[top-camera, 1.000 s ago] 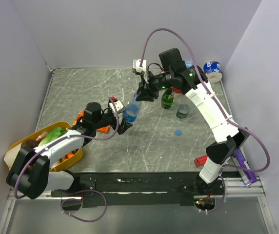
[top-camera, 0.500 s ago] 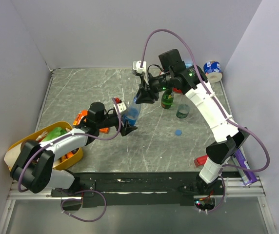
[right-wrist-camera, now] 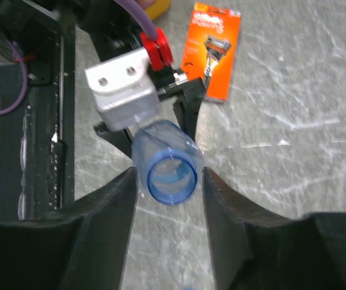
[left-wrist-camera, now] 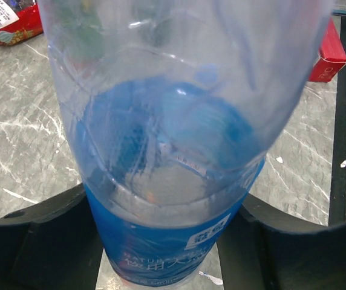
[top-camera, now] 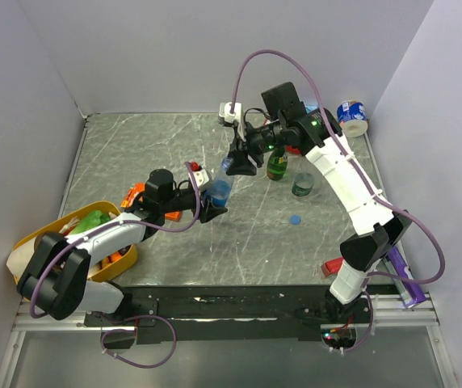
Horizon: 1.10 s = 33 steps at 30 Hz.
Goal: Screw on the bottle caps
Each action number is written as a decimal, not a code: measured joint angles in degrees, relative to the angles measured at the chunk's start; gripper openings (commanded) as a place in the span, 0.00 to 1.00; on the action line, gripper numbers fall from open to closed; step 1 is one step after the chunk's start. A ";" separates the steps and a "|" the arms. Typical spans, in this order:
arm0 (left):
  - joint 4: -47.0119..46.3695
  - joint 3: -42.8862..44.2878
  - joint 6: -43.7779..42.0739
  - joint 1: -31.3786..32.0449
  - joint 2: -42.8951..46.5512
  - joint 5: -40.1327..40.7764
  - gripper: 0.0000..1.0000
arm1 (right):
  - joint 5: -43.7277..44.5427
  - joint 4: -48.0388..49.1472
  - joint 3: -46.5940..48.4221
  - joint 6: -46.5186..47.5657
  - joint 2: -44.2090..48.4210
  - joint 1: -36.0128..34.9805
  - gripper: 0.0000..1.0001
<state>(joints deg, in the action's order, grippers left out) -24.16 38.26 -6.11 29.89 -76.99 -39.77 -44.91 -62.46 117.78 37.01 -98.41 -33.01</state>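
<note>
The left end effector (top-camera: 209, 207) is closed on the labelled body of the clear bottle (left-wrist-camera: 173, 151), which sits tilted between its jaws. The right end effector (right-wrist-camera: 169, 176) stands partly open, its jaws straddling the blue-rimmed open mouth (right-wrist-camera: 172, 179) at the bottle neck, not gripping it.

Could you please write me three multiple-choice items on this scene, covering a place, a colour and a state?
1. Where is the loose blue cap? A in the yellow basket; B on the table; C on the can.
2. What colour is the razor pack? A orange; B green; C white.
3. What does the left end effector hold? A nothing; B the water bottle; C a cap.
Answers: B, it lies near the dark-green cup; A, its card is orange; B, fingers press its blue label.
</note>
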 measured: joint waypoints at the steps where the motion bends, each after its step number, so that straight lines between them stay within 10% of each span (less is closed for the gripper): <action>1: -0.02 0.00 0.07 0.00 0.02 -0.02 0.60 | 0.90 -0.50 0.15 0.22 0.00 0.00 0.66; 10: 0.79 -1.81 -1.07 -0.28 2.01 0.35 0.54 | 4.70 -6.29 0.83 7.96 5.25 5.55 0.59; 19: 6.99 -2.29 -5.53 -0.44 4.57 0.83 0.27 | 13.03 -7.19 -42.12 43.43 24.65 13.51 0.61; 33: 15.39 -2.51 -9.16 -0.44 9.88 4.85 0.01 | 23.10 6.08 -58.23 71.28 13.11 16.20 0.61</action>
<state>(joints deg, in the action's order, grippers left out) -8.78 35.75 -15.27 29.45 -67.11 -34.92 -21.80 -56.38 59.55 108.29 -85.30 -16.82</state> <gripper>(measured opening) 0.585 0.609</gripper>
